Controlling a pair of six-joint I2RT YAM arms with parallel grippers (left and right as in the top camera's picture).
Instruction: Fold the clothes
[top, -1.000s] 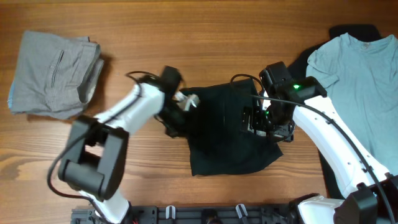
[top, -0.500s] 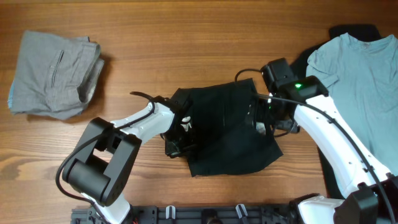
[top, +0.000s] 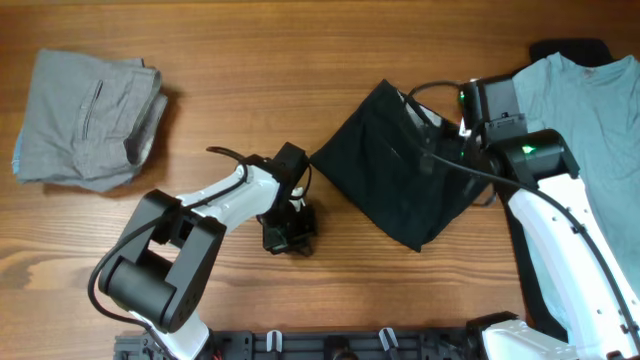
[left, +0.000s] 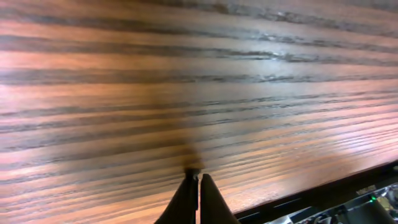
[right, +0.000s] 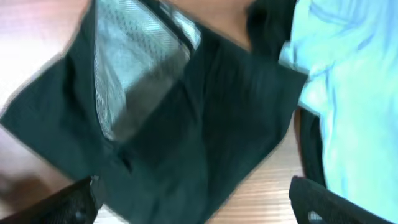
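At table centre, slightly right, the black garment (top: 400, 170) lay skewed like a diamond, one corner pointing left, its longer edge running from that corner toward the near right. Right wrist view showed a flap turned back with pale mesh lining (right: 134, 68) exposed, so the piece looked bunched, not yet a tidy fold. Right gripper (right: 199, 200) hung over the garment's far right part, fingers (right: 68, 199) spread wide at the frame's lower corners, nothing seen between them. Left gripper (left: 199, 178) sat low over bare table (top: 330, 40), tips pinched together on nothing, the garment off to its right and far side, apart from it. Right arm was plainly the nearer; the left would need to travel right and away to reach the left corner. Judged: mid-fold on the black piece, next grasp best taken along an edge square to the long edge. Grey trousers (top: 90, 120) lay folded at far left; a teal shirt (top: 585, 110) waited at far right, spread over dark cloth (top: 570, 48).
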